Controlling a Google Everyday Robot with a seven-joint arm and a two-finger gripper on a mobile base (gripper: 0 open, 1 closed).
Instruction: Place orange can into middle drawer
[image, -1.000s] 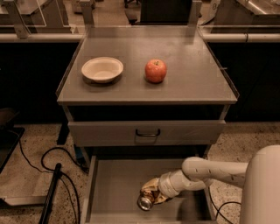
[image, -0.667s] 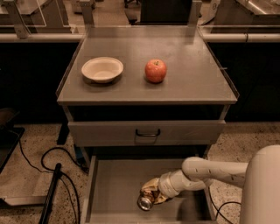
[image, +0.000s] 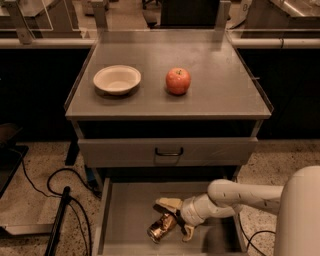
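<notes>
Gripper (image: 174, 220), low in the middle drawer (image: 129, 212), is still and open beside the loose orange can (image: 160, 229).

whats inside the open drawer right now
The orange can is in the drawer, tipped on its side, with the gripper right at it. The arm covers part of the drawer floor on the right, so anything beneath it cannot be seen.

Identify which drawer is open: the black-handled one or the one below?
The one below, the middle drawer, pulled out with its floor showing; the handled drawer front is shut. The claw sits inside it at the orange can.
</notes>
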